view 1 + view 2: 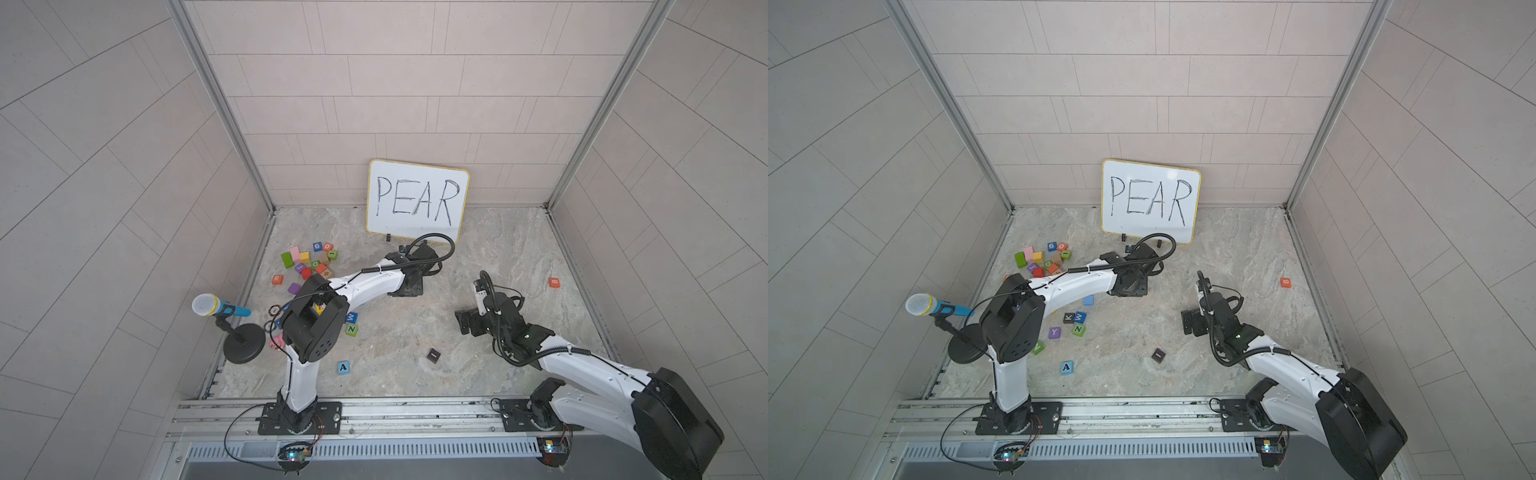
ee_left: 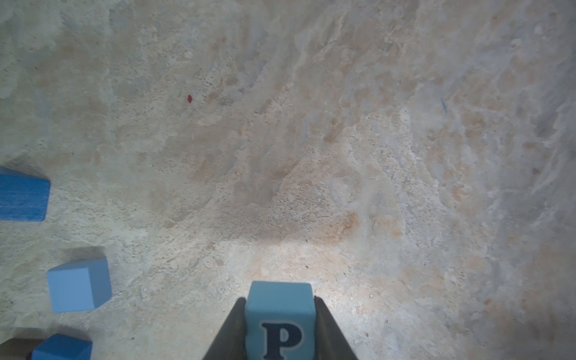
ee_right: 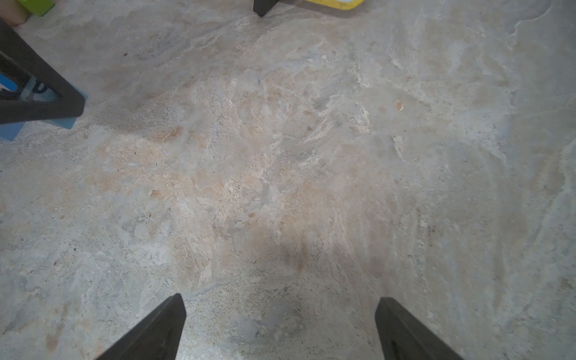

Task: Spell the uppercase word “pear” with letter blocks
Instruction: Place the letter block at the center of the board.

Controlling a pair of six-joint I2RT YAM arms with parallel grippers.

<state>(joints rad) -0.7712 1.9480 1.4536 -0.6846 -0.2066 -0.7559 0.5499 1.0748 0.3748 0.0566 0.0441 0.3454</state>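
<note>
My left gripper (image 2: pixel 279 300) is shut on the light blue block marked P (image 2: pixel 280 324), low over the stone floor in the middle of the cell. Its jaws press the block's two sides. In a top view the left gripper (image 1: pixel 406 286) covers that block. The blue A block (image 1: pixel 343 367) lies near the front, also in the other top view (image 1: pixel 1066 367). The orange R block (image 1: pixel 277 279) sits at the left beside the pile. A yellow block (image 1: pixel 319 308) shows through the left arm's elbow; I cannot read its letter. My right gripper (image 3: pixel 280 304) stands open over bare floor (image 1: pixel 465 322).
A whiteboard (image 1: pixel 417 199) reading PEAR leans on the back wall. A pile of coloured cubes (image 1: pixel 309 259) lies back left. A microphone on a stand (image 1: pixel 208 305) is at the left edge. Cubes K (image 1: pixel 1068 318), W (image 1: pixel 1079 317), N (image 1: pixel 1078 329), Y (image 1: pixel 1054 332), an orange B (image 1: pixel 554 282) and a dark cube (image 1: pixel 433 355) lie loose.
</note>
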